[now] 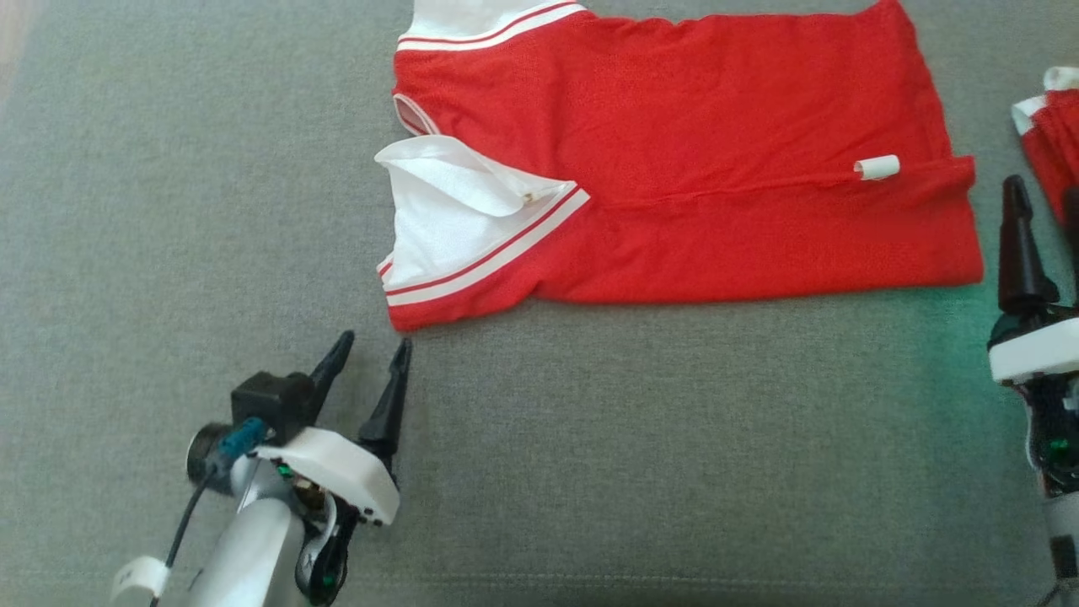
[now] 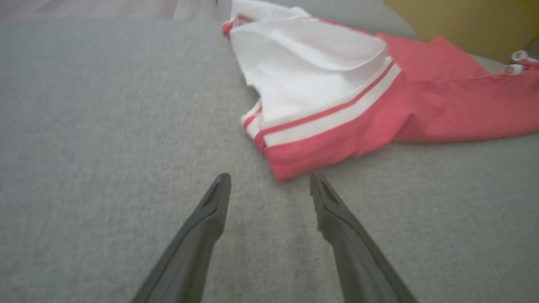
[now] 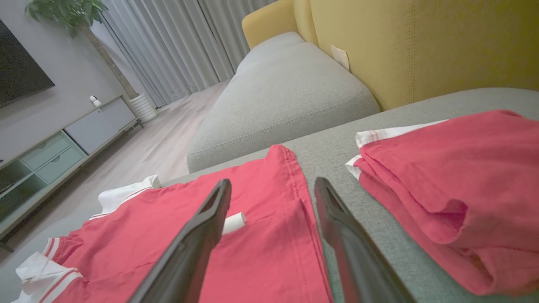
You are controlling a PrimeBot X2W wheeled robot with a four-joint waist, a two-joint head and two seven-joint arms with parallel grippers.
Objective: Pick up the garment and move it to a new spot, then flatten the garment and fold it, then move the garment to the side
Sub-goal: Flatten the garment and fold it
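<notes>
Now shows the red garment lying flat on the grey sofa cushion, toward its far side, with the white striped sleeve turned left and a small white roll near the right hem. Puts the left gripper just beside the sleeve's near corner, fingers spread and gripping nothing. Puts the right gripper near the garment's right edge, fingers likewise apart and empty. Has a second red garment folded further right, apart from the first.
</notes>
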